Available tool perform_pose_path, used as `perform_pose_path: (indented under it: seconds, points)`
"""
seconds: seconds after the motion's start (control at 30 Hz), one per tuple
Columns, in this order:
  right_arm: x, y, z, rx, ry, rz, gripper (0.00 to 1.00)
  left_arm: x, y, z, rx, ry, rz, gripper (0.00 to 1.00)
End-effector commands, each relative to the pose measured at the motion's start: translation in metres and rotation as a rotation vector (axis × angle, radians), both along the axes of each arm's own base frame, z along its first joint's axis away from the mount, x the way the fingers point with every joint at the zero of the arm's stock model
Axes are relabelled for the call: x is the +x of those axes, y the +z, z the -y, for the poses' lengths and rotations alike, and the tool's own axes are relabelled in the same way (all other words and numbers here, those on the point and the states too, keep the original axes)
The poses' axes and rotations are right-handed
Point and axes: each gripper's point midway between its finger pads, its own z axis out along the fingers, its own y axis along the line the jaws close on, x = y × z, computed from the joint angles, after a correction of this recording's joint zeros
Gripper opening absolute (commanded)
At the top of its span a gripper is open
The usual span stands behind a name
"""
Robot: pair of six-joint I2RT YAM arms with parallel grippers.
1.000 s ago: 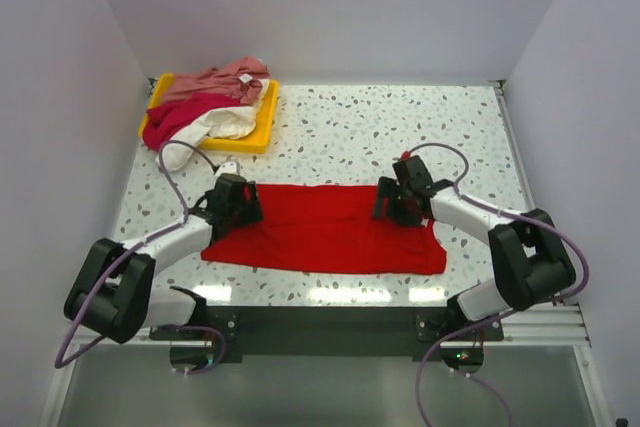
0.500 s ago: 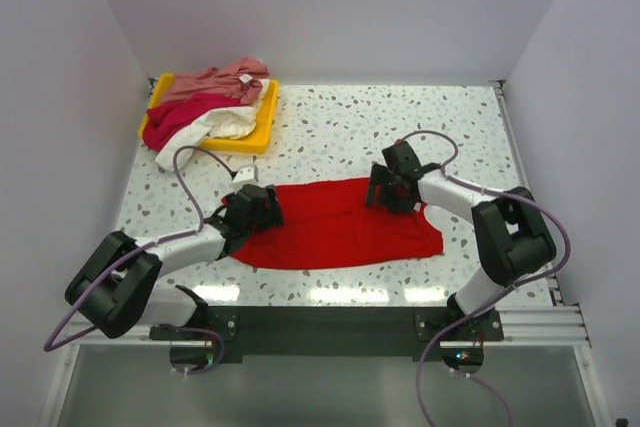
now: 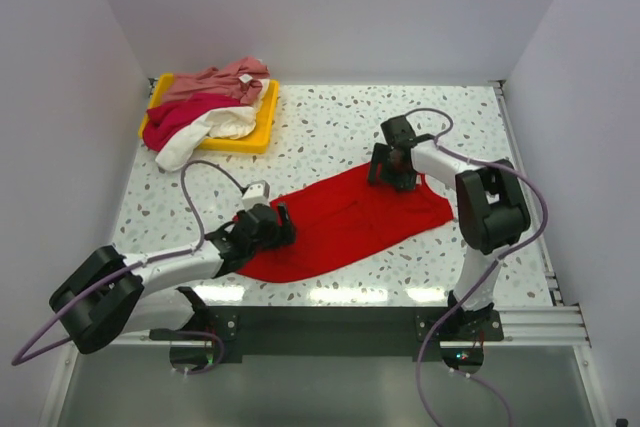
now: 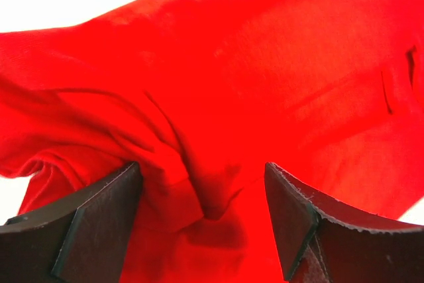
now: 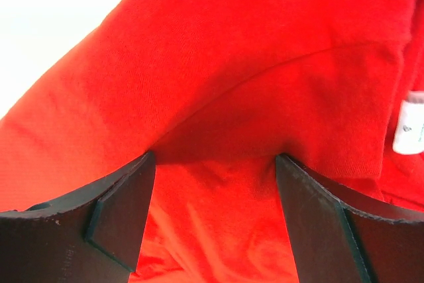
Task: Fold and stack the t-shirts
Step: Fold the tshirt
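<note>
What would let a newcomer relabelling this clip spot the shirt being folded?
Start at the speckled table and look toward its near edge, between the two arms. The bright red t-shirt lies spread there on its own, slanting across the table, while the other shirts sit heaped on the yellow tray at far left.

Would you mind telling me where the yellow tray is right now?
In the top view, the yellow tray sits at the table's far left corner, holding a heap of pink, crimson and cream shirts, well beyond the red shirt.
</note>
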Motion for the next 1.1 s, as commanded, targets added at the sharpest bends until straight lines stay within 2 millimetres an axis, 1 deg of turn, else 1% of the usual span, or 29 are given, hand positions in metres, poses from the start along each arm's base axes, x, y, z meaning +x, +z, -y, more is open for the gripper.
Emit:
perform_pose_path:
  seconds: [0.0,0.03,0.07,0.1,0.13,0.17,0.2,0.23,0.27,0.3,0.33,0.37,0.4,0.43,0.47,0.5,0.57,0.6,0.67,0.7,0.73,0.8,0.83,0.9,0.93,0.97,1.0,1.03,1.07]
  points:
    - [0.001,-0.028,0.016,-0.076,0.005,-0.083,0.77,-0.061,-0.047,-0.013,0.076,-0.042,-0.221,0.79]
    - [0.011,-0.027,0.012,-0.071,0.009,-0.074,0.77,-0.065,-0.048,-0.011,0.073,-0.052,-0.224,0.78]
    - [0.014,-0.026,0.010,-0.070,0.011,-0.076,0.77,-0.068,-0.047,-0.007,0.063,-0.054,-0.228,0.78]
    - [0.018,-0.025,0.009,-0.070,0.014,-0.075,0.77,-0.075,-0.047,-0.001,0.062,-0.082,-0.229,0.78]
    - [0.029,-0.019,0.005,-0.061,0.018,-0.054,0.77,-0.077,-0.044,0.005,0.052,-0.090,-0.224,0.78]
    - [0.029,-0.021,0.004,-0.065,0.021,-0.067,0.77,-0.081,-0.043,0.008,0.048,-0.087,-0.235,0.78]
    - [0.032,-0.019,0.003,-0.066,0.027,-0.064,0.77,-0.088,-0.041,0.015,0.049,-0.116,-0.233,0.78]
    - [0.039,-0.013,0.001,-0.061,0.029,-0.047,0.77,-0.086,-0.032,0.022,0.040,-0.117,-0.212,0.78]
    - [0.039,-0.012,0.001,-0.063,0.031,-0.049,0.77,-0.089,-0.030,0.023,0.045,-0.115,-0.217,0.79]
    - [0.042,-0.007,0.001,-0.062,0.038,-0.038,0.77,-0.091,-0.026,0.029,0.043,-0.134,-0.205,0.79]
    - [0.045,-0.001,-0.001,-0.057,0.043,-0.024,0.77,-0.090,-0.018,0.035,0.028,-0.138,-0.195,0.79]
    - [0.045,0.004,-0.002,-0.052,0.046,-0.011,0.77,-0.091,-0.015,0.037,0.028,-0.147,-0.193,0.79]
    - [0.048,0.016,-0.002,-0.045,0.054,0.018,0.77,-0.090,-0.011,0.038,0.026,-0.146,-0.184,0.79]
    - [0.050,0.025,-0.002,-0.042,0.058,0.039,0.77,-0.086,-0.001,0.044,0.009,-0.150,-0.164,0.79]
    - [0.050,0.033,-0.003,-0.039,0.064,0.054,0.77,-0.085,0.003,0.045,0.013,-0.155,-0.156,0.79]
    - [0.051,0.051,-0.002,-0.034,0.072,0.093,0.77,-0.082,0.009,0.045,0.011,-0.150,-0.140,0.79]
    - [0.052,0.071,-0.001,-0.030,0.081,0.131,0.78,-0.076,0.022,0.046,0.027,-0.148,-0.115,0.80]
    - [0.054,0.096,0.000,-0.025,0.086,0.184,0.78,-0.071,0.030,0.047,0.029,-0.137,-0.090,0.82]
    - [0.051,0.117,0.002,-0.026,0.093,0.217,0.78,-0.068,0.034,0.043,0.064,-0.134,-0.076,0.83]
    - [0.051,0.130,0.003,-0.022,0.093,0.242,0.78,-0.063,0.039,0.044,0.070,-0.127,-0.056,0.84]
    - [0.048,0.150,0.004,-0.015,0.093,0.286,0.79,-0.061,0.042,0.043,0.077,-0.124,-0.049,0.84]
    - [0.042,0.166,0.008,-0.017,0.092,0.310,0.79,-0.058,0.047,0.040,0.103,-0.117,-0.031,0.85]
    - [0.036,0.181,0.011,-0.014,0.088,0.342,0.79,-0.056,0.047,0.038,0.116,-0.120,-0.026,0.86]
    - [0.028,0.190,0.016,-0.019,0.087,0.358,0.82,-0.051,0.053,0.036,0.120,-0.106,-0.010,0.87]
    - [0.022,0.199,0.019,-0.019,0.082,0.378,0.83,-0.045,0.054,0.032,0.124,-0.100,-0.004,0.88]
    - [0.018,0.202,0.021,-0.019,0.080,0.386,0.84,-0.041,0.056,0.032,0.115,-0.099,0.001,0.88]
    - [0.011,0.196,0.023,-0.021,0.083,0.369,0.88,-0.041,0.053,0.032,0.105,-0.114,-0.012,0.88]
    - [0.005,0.202,0.024,-0.011,0.083,0.387,0.90,-0.033,0.054,0.030,0.096,-0.108,-0.003,0.88]
    - [0.001,0.201,0.025,-0.009,0.081,0.384,0.91,-0.031,0.053,0.029,0.092,-0.108,-0.008,0.88]
